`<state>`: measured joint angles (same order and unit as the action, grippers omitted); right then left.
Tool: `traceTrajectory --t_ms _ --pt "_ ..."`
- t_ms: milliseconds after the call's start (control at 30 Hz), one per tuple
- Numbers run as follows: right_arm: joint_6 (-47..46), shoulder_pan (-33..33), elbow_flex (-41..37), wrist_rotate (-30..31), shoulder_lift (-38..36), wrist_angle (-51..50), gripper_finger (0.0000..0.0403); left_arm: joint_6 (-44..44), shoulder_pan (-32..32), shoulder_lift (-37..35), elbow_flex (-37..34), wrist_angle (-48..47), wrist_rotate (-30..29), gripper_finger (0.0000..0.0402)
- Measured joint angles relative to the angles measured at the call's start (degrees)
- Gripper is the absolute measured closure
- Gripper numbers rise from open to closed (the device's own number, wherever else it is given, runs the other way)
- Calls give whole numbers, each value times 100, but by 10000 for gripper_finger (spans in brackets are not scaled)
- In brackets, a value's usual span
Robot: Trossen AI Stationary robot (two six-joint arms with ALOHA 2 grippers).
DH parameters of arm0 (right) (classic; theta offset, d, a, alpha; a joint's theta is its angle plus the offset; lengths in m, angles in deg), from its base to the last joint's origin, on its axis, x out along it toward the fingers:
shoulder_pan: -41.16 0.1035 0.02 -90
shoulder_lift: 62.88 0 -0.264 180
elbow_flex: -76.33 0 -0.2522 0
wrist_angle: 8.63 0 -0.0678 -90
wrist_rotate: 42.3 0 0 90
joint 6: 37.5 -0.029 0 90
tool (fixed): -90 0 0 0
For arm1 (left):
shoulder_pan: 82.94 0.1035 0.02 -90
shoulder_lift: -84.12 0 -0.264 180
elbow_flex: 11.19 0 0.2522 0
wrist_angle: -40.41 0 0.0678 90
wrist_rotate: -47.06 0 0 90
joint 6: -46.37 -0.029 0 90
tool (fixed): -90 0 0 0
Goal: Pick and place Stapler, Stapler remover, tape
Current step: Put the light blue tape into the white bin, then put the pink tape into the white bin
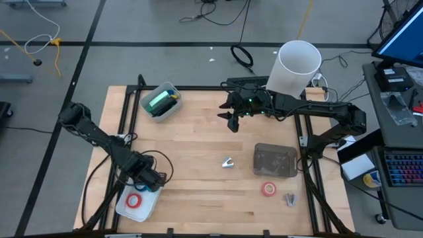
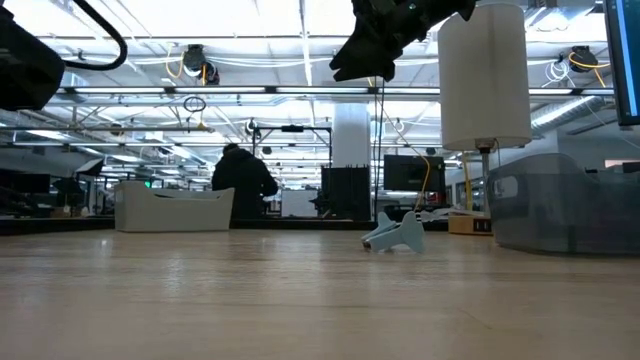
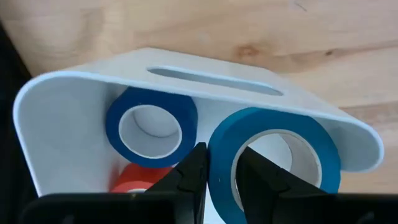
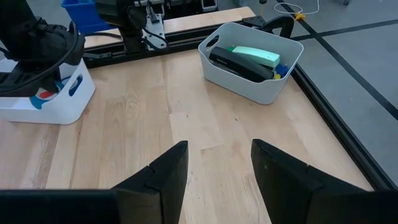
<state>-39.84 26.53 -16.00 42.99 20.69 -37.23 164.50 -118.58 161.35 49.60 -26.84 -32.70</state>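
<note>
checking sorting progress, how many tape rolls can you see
4. Three are in the white bin: a blue roll, a second blue roll in the left hand, and a red roll. One red roll lies on the table. Others may be hidden.

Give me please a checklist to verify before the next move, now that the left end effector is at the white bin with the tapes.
1. Left end effector is over the white bin: ok.
2. First blue tape roll, second blue tape roll and red roll are inside that bin: ok.
3. All tape is binned: not ok, the other red tape roll lies on the table.
4. Right end effector is open and empty, above the table: ok.
5. Stapler is in the grey bin: ok.
6. Stapler remover is binned: not ok, it lies on the table.
</note>
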Motion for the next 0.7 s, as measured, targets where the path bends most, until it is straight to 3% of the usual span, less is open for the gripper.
traceTrajectory --t_ms 367,700 --pt "1 0 0 -2 0 -1 234 -124 0 0 0 135 63 316" --pt "1 0 0 -4 0 -20 234 -119 0 0 15 101 70 213"
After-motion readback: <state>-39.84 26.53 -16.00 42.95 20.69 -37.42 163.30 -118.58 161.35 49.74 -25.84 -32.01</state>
